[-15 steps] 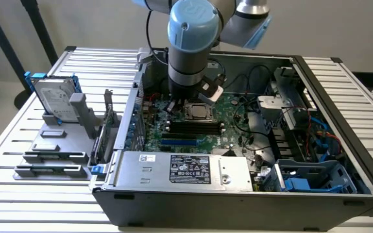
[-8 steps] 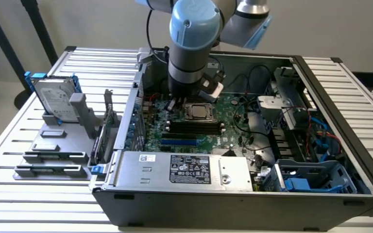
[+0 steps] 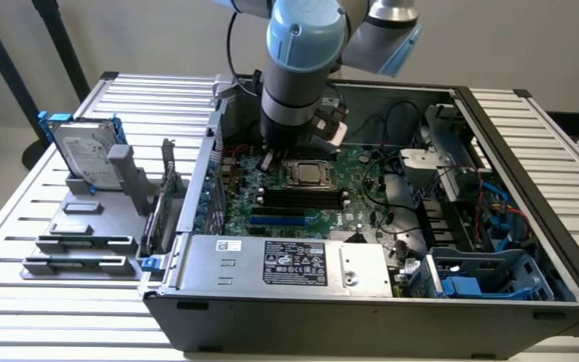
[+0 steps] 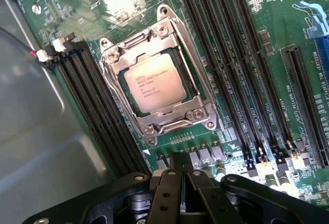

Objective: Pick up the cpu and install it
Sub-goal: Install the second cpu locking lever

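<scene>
The cpu (image 4: 154,84), a small square chip with a silvery top, lies flat in the metal-framed socket (image 4: 198,113) on the green motherboard (image 4: 272,23); it also shows inside the open case, cpu (image 3: 307,173). My gripper (image 4: 181,175) hangs just above the board beside the socket, apart from the chip. Its dark fingers are shut together with nothing between them. In the exterior view the arm (image 3: 295,83) comes straight down into the case, with the gripper (image 3: 269,160) low over the board toward the exterior view's left of the socket.
The open computer case (image 3: 531,188) lies on a slatted table. Black memory slots (image 4: 226,64) run beside the socket. A power supply (image 3: 289,260) fills the case's near side. On the exterior view's left, a grey fixture (image 3: 84,234) holds a hard drive (image 3: 84,154).
</scene>
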Robot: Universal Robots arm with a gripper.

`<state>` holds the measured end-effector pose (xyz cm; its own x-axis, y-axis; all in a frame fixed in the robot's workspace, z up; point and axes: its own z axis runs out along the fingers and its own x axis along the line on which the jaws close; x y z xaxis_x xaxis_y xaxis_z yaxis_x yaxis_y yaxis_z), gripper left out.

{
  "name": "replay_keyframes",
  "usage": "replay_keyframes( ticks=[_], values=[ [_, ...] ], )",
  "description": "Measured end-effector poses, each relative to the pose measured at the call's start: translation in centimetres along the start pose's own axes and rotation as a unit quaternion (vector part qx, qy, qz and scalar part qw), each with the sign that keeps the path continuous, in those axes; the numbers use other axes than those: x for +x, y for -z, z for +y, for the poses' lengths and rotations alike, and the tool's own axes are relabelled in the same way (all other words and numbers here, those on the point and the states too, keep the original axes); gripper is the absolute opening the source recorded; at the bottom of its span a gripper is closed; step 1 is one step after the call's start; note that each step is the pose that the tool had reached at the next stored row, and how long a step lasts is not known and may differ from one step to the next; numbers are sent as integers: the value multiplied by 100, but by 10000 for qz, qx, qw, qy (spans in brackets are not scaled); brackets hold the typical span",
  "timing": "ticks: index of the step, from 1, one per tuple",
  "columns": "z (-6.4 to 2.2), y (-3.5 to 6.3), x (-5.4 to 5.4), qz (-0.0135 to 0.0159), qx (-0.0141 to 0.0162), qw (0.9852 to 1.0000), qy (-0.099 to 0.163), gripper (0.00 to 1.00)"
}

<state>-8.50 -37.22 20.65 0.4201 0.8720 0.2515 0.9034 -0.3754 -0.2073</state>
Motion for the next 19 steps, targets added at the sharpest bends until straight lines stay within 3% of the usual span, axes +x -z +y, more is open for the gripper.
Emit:
replay_keyframes(
  ticks=[6, 12, 15, 19],
  values=[
    [-9, 37, 9, -123, 116, 9988, 468, 11],
    [-21, 89, 24, -233, 227, 9951, 928, 11],
    [-22, 96, 26, -251, 218, 9936, 1081, 11],
    [-22, 96, 27, -267, 156, 9914, 1272, 11]
  ],
)
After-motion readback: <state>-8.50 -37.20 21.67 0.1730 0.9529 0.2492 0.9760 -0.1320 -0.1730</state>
